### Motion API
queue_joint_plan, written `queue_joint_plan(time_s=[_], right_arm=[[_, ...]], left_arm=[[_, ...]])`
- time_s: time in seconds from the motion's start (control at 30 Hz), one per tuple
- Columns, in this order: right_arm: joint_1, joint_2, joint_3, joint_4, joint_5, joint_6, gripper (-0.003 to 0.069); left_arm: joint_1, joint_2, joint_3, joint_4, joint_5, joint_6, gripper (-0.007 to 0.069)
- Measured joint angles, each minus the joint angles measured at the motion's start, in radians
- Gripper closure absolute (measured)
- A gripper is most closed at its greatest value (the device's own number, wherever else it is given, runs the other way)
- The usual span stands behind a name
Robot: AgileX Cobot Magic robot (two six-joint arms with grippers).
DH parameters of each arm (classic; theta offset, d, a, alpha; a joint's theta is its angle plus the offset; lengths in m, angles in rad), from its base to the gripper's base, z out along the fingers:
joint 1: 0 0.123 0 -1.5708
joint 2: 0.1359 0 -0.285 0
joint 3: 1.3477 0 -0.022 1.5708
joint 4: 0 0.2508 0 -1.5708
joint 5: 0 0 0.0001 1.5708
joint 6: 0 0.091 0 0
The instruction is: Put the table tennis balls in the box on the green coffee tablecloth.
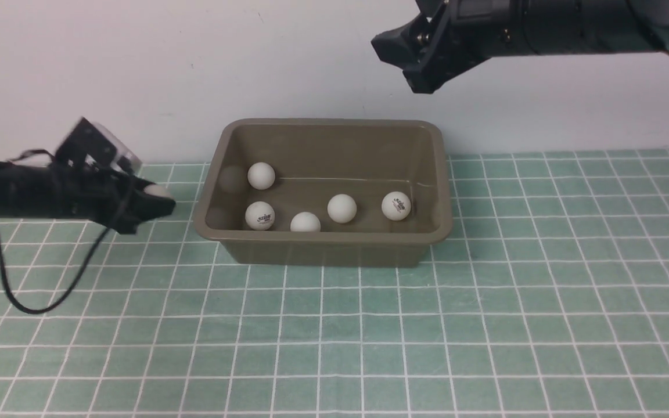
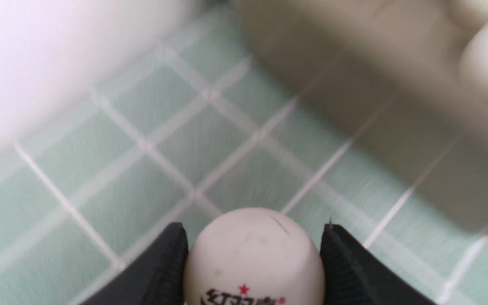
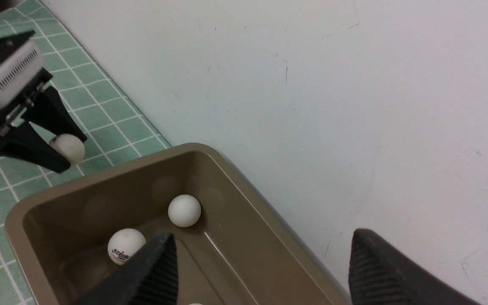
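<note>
White ball [image 2: 254, 258] clamped between black fingers [image 2: 159, 271] of left hand [image 1: 151, 200], low over the green coffee tablecloth [image 1: 369, 337], just beside the box [image 1: 326, 247]. Five balls [image 1: 341, 208] lie inside. Right hand [image 1: 421, 61] hangs above, fingers apart, empty. Step: carrying the last ball. Next, likely: lift over the rim, then release.

- The box [image 1: 323, 247] stands on the tablecloth [image 1: 485, 325], at the far edge by the wall [image 1: 137, 58].
- Five balls [image 1: 341, 208] lie in the box.
- A sixth ball [image 2: 254, 258] sits left of the box, between the left gripper [image 1: 157, 200] fingers.
- The right gripper [image 1: 421, 64] hangs above the box's far right corner.
</note>
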Motion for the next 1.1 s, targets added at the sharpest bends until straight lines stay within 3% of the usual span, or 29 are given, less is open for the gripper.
queue_joint_plan(time_s=[0.2,0.33,0.57,0.67,0.87,1.1], right_arm=[[0.000,0.000,0.000,0.000,-0.001,0.000,0.0166],[0.000,0.000,0.000,0.000,-0.002,0.000,0.0179],[0.000,0.000,0.000,0.001,-0.003,0.000,0.0186],[0.000,0.000,0.000,-0.005,-0.002,0.000,0.0186],[0.000,-0.035,0.000,-0.056,-0.017,0.000,0.0186],[0.000,-0.192,0.000,-0.157,-0.028,0.029,0.0186]], left_arm=[[0.007,-0.077,0.000,-0.055,0.164,-0.006,0.0272],[-0.053,-0.088,0.000,-0.091,0.203,-0.006,0.0272],[-0.263,-0.088,0.000,-0.048,0.019,0.013,0.0272],[-0.305,-0.088,0.000,-0.060,-0.073,0.004,0.0250],[-0.323,-0.094,0.001,-0.111,-0.204,-0.144,0.0086],[-0.324,-0.252,0.005,0.125,-0.247,-0.380,0.0097]])
